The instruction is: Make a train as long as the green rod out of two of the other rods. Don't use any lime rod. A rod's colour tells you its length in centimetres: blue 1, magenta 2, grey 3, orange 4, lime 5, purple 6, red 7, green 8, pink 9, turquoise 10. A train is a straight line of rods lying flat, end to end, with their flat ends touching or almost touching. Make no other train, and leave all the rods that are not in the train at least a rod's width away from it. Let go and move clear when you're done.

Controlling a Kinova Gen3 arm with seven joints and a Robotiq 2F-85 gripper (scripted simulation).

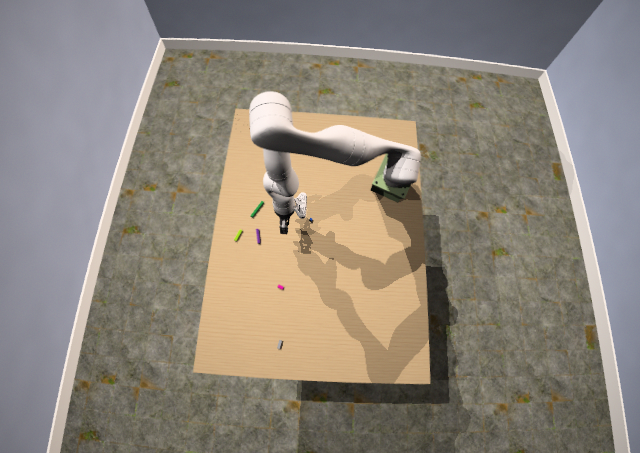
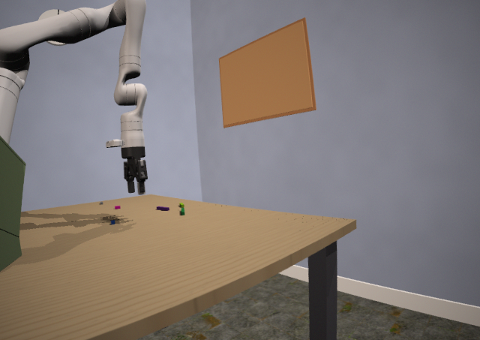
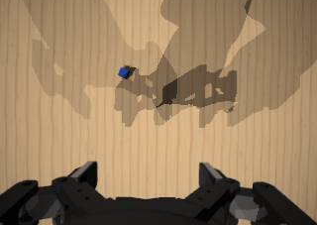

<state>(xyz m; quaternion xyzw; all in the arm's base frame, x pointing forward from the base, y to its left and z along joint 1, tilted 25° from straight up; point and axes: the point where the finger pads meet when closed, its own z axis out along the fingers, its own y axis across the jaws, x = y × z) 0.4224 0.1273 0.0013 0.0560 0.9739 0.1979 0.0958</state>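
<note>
My gripper [image 1: 283, 231] [image 2: 136, 193] [image 3: 148, 172] is open and empty, high above the table. The green rod [image 1: 257, 209] [image 2: 181, 211] lies left of it in the top view. The purple rod [image 1: 258, 236] [image 2: 163, 208] lies a little left of the gripper, with the lime rod [image 1: 238, 235] [image 2: 181, 205] farther left. The magenta rod [image 1: 280, 287] [image 2: 117, 207] lies alone nearer the front. The grey rod [image 1: 280, 344] [image 2: 101, 203] lies near the front edge. The blue rod [image 1: 311, 219] [image 2: 112, 221] [image 3: 124, 73] lies just right of the gripper. No rods touch.
The wooden table [image 1: 242, 324] [image 2: 232, 251] bears all the rods. The green robot base [image 1: 391, 188] [image 2: 9, 208] stands at its right edge in the top view. The arm's shadows cover part of the table around the blue rod and to its right.
</note>
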